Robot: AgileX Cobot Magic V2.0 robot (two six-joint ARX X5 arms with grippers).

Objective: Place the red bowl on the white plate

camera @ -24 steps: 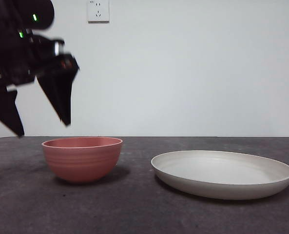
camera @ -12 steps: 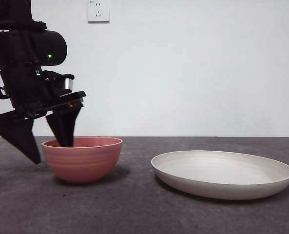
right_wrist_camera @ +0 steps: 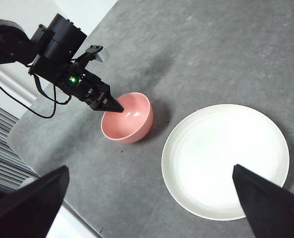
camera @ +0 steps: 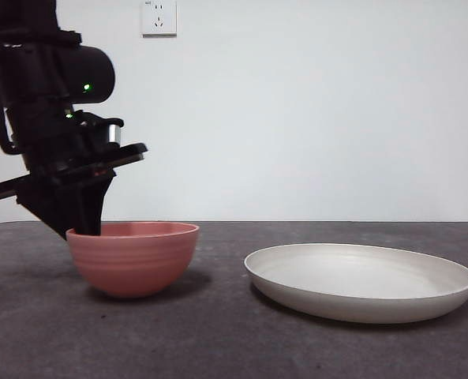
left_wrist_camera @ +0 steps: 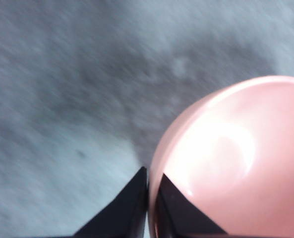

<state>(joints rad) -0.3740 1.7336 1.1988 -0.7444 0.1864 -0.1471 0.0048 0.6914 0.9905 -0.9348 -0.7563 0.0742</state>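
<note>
At bowl's [camera: 132,257] left rim: left gripper [left_wrist_camera: 149,191] has dropped from above, jaws now pinched on wall, one inside, one outside. Grasp looks made; lift next. Plate [camera: 360,281] well right, bare. Right gripper [right_wrist_camera: 151,198] waits high, jaws apart.

Bare lab-style test bench: grey tabletop [camera: 234,332], plain white wall [camera: 320,110], wall socket [camera: 159,16].

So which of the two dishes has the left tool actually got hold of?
The red bowl, the small deep one. The left tool is shut on its rim. The wide white plate sits apart, untouched.
</note>
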